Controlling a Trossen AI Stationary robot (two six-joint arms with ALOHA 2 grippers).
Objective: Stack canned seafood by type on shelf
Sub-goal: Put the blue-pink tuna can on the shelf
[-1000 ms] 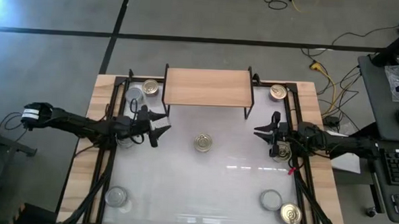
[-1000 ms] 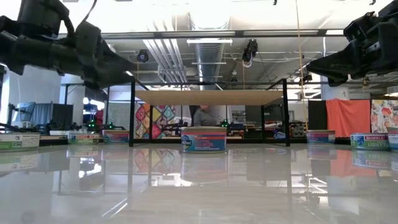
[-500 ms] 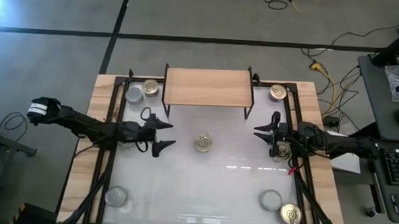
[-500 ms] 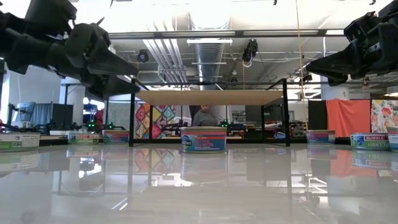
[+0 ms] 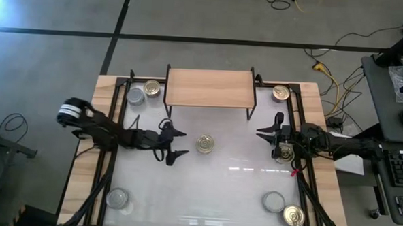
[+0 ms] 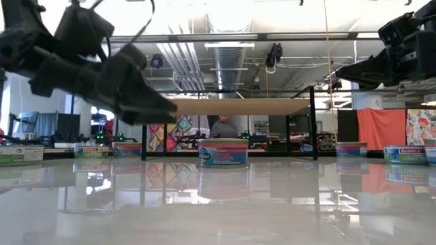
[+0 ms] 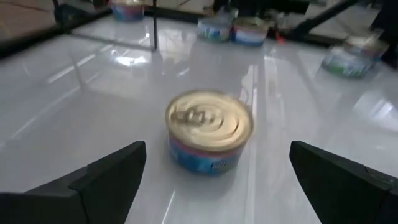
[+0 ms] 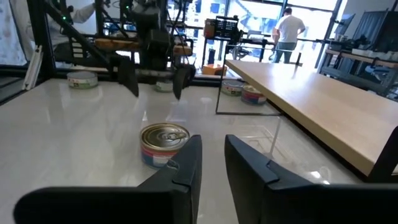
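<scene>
A gold-lidded can (image 5: 204, 143) (image 7: 209, 138) stands on its base in the middle of the white table, in front of the wooden shelf (image 5: 209, 88) (image 6: 231, 106). My left gripper (image 5: 177, 144) (image 7: 217, 145) is open just left of this can. It slants down at the can, with a finger toward each side, and touches nothing. My right gripper (image 5: 262, 133) (image 8: 212, 152) waits above the table's right edge. Its fingers are almost together, with nothing between them. The shelf top is bare.
A gold can (image 5: 152, 89) and a silver can (image 5: 135, 96) sit left of the shelf, and a gold can (image 5: 280, 93) sits right of it. Another gold can (image 5: 285, 153) lies under my right arm. Near the front edge are silver cans (image 5: 118, 198) (image 5: 273, 200) and a gold can (image 5: 293, 216).
My left gripper has moved toward the table's right, up to the middle can. It has sunk lower, tipped its fingers downward and opened wider. The can has not moved.
</scene>
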